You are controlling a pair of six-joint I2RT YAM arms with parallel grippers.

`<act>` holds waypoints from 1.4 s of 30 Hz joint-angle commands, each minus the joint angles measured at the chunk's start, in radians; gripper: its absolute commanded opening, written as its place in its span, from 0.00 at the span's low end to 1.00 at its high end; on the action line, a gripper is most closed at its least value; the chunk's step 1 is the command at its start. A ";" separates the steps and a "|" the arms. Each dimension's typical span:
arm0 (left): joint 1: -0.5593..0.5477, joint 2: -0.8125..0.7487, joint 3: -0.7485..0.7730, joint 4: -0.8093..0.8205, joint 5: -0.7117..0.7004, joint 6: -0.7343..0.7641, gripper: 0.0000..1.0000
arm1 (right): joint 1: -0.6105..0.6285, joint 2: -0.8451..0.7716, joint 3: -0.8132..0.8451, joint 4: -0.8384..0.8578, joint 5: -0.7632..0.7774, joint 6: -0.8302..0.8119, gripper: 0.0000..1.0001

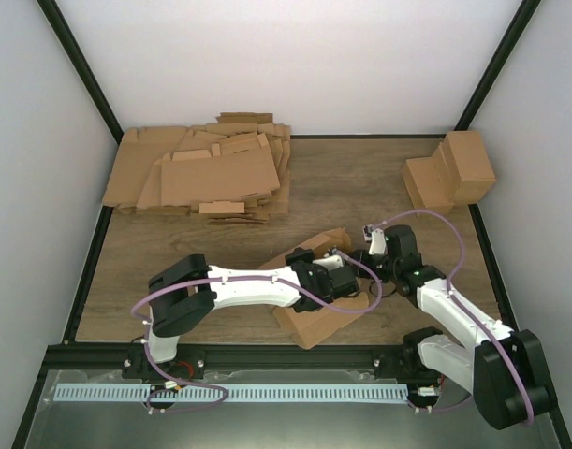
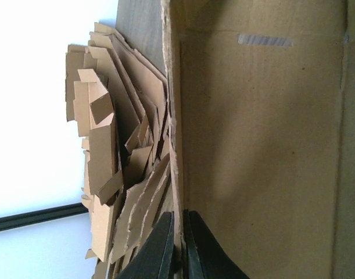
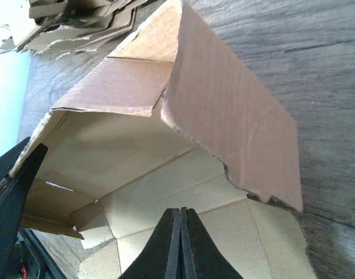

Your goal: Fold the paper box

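The paper box (image 1: 314,323) lies partly folded at the near middle of the table, with its walls raised and its inside showing. My left gripper (image 1: 340,266) reaches across to its far side. In the left wrist view the left gripper (image 2: 181,232) is shut on the thin upright edge of a wall of the paper box (image 2: 264,145). My right gripper (image 3: 181,210) is shut with nothing between its fingers, its tip well above the inner floor of the paper box (image 3: 223,104). In the top view the right gripper (image 1: 368,254) sits close beside the left one.
A thick heap of flat cardboard sheets (image 1: 206,173) fills the back left of the table. Two folded cardboard boxes (image 1: 449,168) stand at the back right. Black frame rails border the table edges.
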 commanded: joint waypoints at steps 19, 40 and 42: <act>-0.053 0.062 -0.042 0.000 -0.145 -0.077 0.08 | 0.030 -0.078 -0.049 -0.015 0.143 -0.009 0.25; 0.024 -0.003 -0.043 0.054 -0.206 0.025 0.12 | 0.029 -0.144 -0.160 0.057 -0.056 0.125 0.44; 0.036 -0.012 -0.042 0.075 -0.202 0.049 0.12 | 0.029 -0.140 -0.166 0.072 -0.061 0.128 0.45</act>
